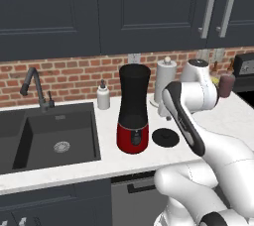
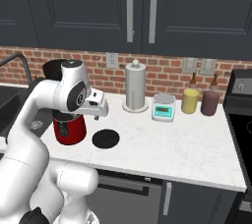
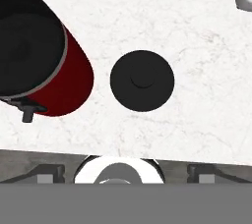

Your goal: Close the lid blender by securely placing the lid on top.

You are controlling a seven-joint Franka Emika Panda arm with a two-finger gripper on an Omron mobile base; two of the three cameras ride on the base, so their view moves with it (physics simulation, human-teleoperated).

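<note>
My pincer hangs above the bench, looking straight down so the lid sits nearly centred below me, ready for a grasp. My fingers are parted. The lid lies flat near the bench's front edge, just beside the blender, whose jar stands uncovered. I count one lid, one blender, one paper-towel roll, and two bottles near the back edge.

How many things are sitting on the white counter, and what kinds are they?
Blender: 1
Lid: 1
Paper-towel roll: 1
Soap bottle: 1
Kitchen scale: 1
Corked bottles, one yellow, one dark purple: 2
Total: 7
</note>
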